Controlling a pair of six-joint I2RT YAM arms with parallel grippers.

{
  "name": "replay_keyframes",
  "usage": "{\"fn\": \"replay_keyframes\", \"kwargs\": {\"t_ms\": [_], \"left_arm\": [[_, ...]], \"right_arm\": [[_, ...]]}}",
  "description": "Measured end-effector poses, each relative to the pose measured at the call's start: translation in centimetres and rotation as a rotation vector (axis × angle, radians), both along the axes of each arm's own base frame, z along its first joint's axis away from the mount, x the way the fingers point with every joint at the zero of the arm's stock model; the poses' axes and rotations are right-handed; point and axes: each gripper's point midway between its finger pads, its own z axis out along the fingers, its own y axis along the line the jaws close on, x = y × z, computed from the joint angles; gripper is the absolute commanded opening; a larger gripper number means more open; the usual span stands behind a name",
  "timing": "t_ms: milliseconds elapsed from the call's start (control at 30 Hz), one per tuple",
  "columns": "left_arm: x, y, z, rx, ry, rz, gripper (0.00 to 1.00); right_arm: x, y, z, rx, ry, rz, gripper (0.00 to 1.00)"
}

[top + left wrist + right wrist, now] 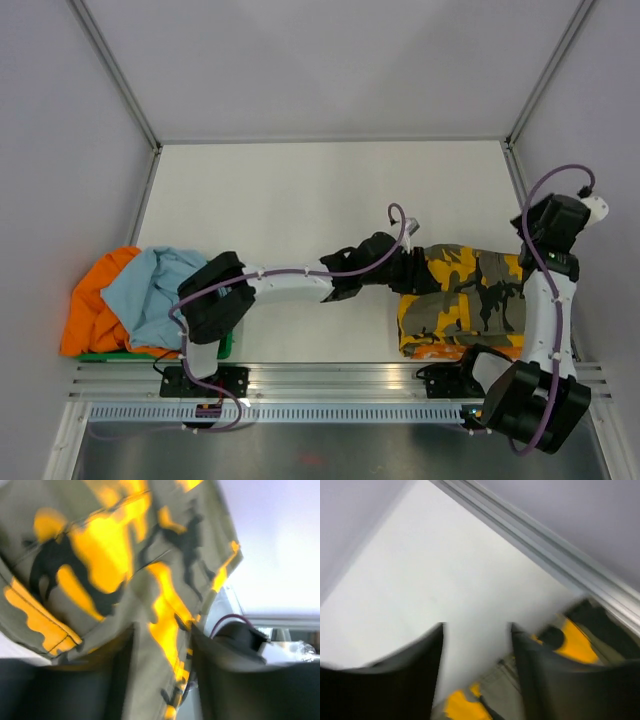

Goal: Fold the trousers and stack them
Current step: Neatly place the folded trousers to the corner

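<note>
The trousers point(465, 297), olive camouflage with black and yellow-orange blotches, lie folded in a block at the right near side of the table. My left gripper point(412, 262) reaches across to their far left edge. In the left wrist view its fingers point(161, 630) stand apart with a fold of the trousers point(115, 555) running between them, the picture blurred. My right gripper point(530, 228) hangs raised above the trousers' far right corner. It is open point(476, 626) with only white table between the fingers, and the trousers point(575, 645) show below it.
A heap of orange cloth point(92, 300) and light blue cloth point(150, 290) lies on a green tray point(226, 346) at the left near edge. Grey walls and aluminium posts point(118, 75) enclose the white table point(300, 200). A rail point(330, 378) runs along the near edge.
</note>
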Motion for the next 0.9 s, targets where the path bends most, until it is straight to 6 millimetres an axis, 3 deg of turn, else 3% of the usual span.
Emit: {"fn": "replay_keyframes", "kwargs": {"t_ms": [33, 67, 133, 200, 300, 400, 433, 500, 600, 667, 767, 833, 900], "left_arm": [[0.1, 0.3, 1.8, -0.01, -0.041, -0.003, 0.78], [0.3, 0.5, 3.3, -0.019, -0.084, -0.005, 0.86], [1.0, 1.4, 7.5, -0.044, -0.183, 0.006, 0.97], [1.8, 2.9, 11.7, -0.072, -0.272, 0.031, 1.0], [4.7, 6.8, 16.5, -0.105, -0.361, 0.1, 1.0], [10.7, 12.5, 18.5, -0.075, -0.407, 0.245, 1.0], [13.9, 15.7, 18.3, -0.035, -0.416, 0.327, 1.0], [17.6, 20.1, 17.1, 0.051, -0.411, 0.432, 1.0], [20.3, 27.1, 15.5, 0.173, -0.385, 0.541, 1.0], [20.3, 31.8, 15.5, 0.217, -0.381, 0.598, 1.0], [18.7, 38.6, 17.5, 0.257, -0.438, 0.709, 1.0], [16.6, 40.9, 19.7, 0.266, -0.517, 0.743, 1.0], [13.6, 41.7, 21.9, 0.257, -0.611, 0.744, 1.0]], "right_arm": [[1.1, 0.2, 2.5, -0.012, -0.062, 0.033, 0.94], [2.3, 0.5, 5.6, -0.029, -0.141, 0.073, 0.98], [3.9, 1.4, 10.5, -0.049, -0.272, 0.149, 0.98], [5.2, 2.8, 15.3, -0.057, -0.421, 0.233, 0.98], [6.9, 7.1, 19.0, -0.002, -0.547, 0.428, 0.98], [9.4, 12.7, 20.5, 0.004, -0.531, 0.636, 0.98], [10.1, 15.0, 20.4, 0.004, -0.514, 0.712, 0.98], [10.5, 18.9, 19.7, 0.006, -0.481, 0.839, 0.98], [10.1, 21.4, 19.0, 0.031, -0.463, 0.944, 0.98], [9.7, 22.0, 19.2, 0.047, -0.474, 0.987, 0.98], [9.2, 22.6, 19.4, 0.058, -0.489, 1.021, 0.98], [8.4, 22.6, 18.7, 0.057, -0.487, 1.018, 0.98], [7.0, 22.3, 17.7, 0.05, -0.487, 0.999, 0.98]]}}
